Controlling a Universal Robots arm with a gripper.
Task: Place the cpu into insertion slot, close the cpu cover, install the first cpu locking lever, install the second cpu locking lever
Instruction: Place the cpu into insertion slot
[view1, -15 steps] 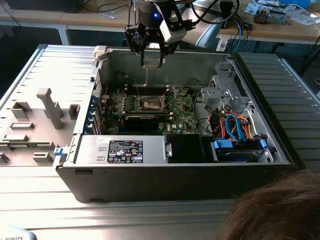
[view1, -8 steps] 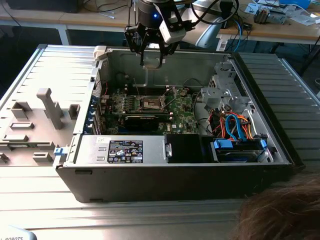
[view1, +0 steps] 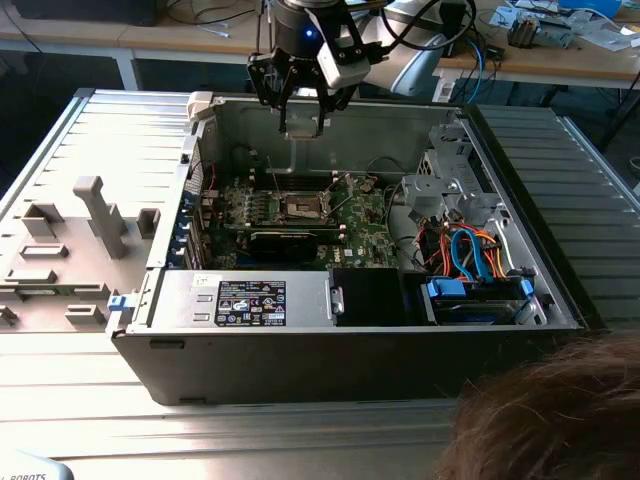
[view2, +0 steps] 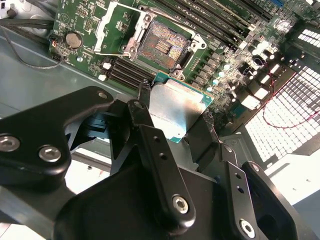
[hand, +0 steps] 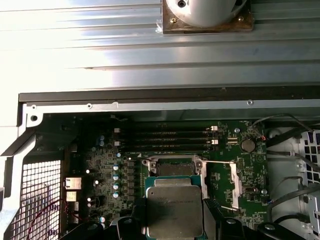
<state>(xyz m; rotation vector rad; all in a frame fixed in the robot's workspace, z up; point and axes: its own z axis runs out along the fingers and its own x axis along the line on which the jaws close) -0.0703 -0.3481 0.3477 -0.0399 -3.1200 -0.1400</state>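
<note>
Cpu (view2: 177, 112) is pinched flat by its edges between the two black fingers (view2: 150, 135) of the gripper (view2: 175, 107), its pale metal top facing the wrist cameras and a thin green border showing round it. The grip is closed on the chip.

In the exterior view the gripper (view1: 303, 118) hangs at the upper middle of the frame, level with the far wall of the open computer case (view1: 300, 365), so the chip is held in the air, well clear of the board below it.

Beneath it the insertion slot (view2: 162, 45) lies uncovered, its dark centre and rows of contacts exposed inside the silvery rim. In the exterior view the slot (view1: 303, 207) sits near the middle of the green motherboard (view1: 365, 225).

The cpu cover (view2: 117, 22) is swung open, its silvery frame with the square window lying just beside the slot rather than over it. Thin wire levers stand loose around the socket.

Long black memory slots (view2: 210, 20) run along the other side of the socket, and a round coin battery (view2: 73, 39) sits near the cover.

Farther out in the exterior view, a black card (view1: 285, 240) lies across the board nearer the camera. A labelled power supply (view1: 250, 300) fills the near side of the case. Blue and orange cables (view1: 470, 255) bunch toward the exterior view's right.

A grey fixture with upright blocks (view1: 90, 215) rests on the ribbed metal table (view1: 300, 440) at the exterior view's left. A person's hair (view1: 560, 420) fills the lower right corner.
</note>
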